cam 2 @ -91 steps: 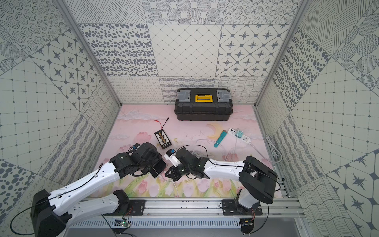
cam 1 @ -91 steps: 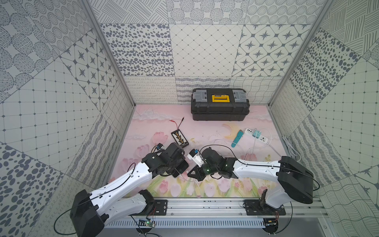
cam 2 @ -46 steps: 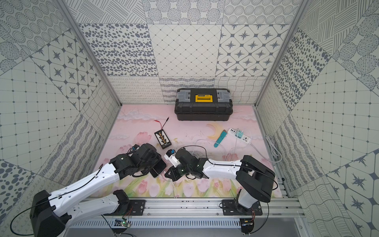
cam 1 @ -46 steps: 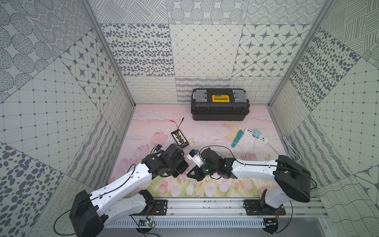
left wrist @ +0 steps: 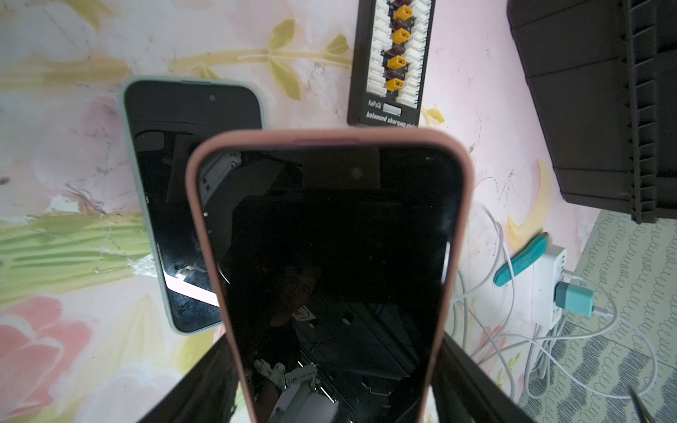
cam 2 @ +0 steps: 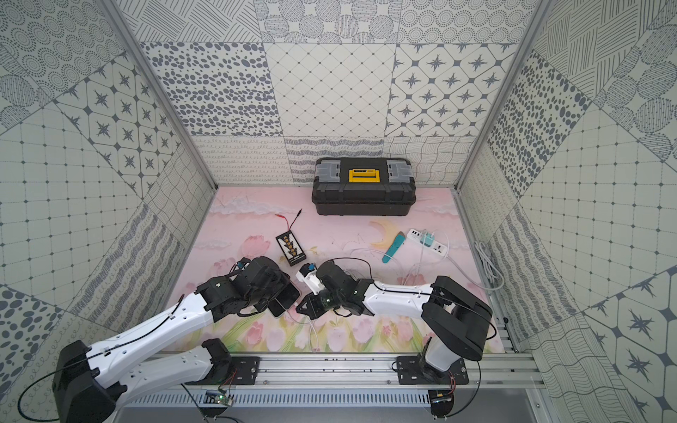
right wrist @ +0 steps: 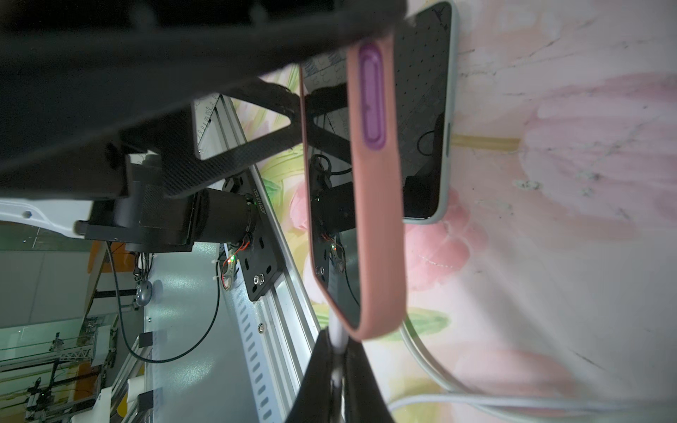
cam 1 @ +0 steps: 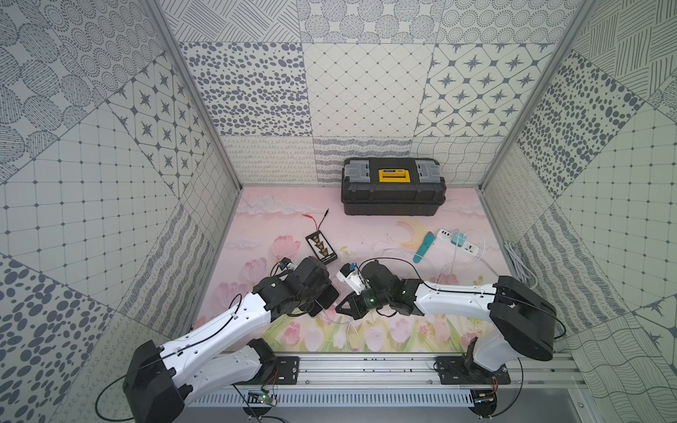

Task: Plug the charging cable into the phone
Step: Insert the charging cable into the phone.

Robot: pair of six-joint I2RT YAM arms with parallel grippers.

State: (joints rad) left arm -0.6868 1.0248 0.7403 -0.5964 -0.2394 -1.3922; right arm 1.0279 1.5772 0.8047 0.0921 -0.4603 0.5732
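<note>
A green phone (left wrist: 165,190) lies on the mat (left wrist: 73,146) under ours, a board (left wrist: 388,62) beside. Our left gripper (left wrist: 329,395) clamps the pink phone (left wrist: 329,249) aloft; right gripper (right wrist: 336,353) pinches the cable (right wrist: 337,329) at its end.

Small stuff here: the right arm's elbow (cam 1: 522,318) creeps inward, a shade nearer the left arm (cam 1: 234,322) than a second ago, and its white forearm (cam 1: 454,302) slides along. The right gripper (cam 1: 339,310), charging cable (right wrist: 337,337) in its pinch, shifts only a hair at the pink-cased phone (left wrist: 326,256).
</note>
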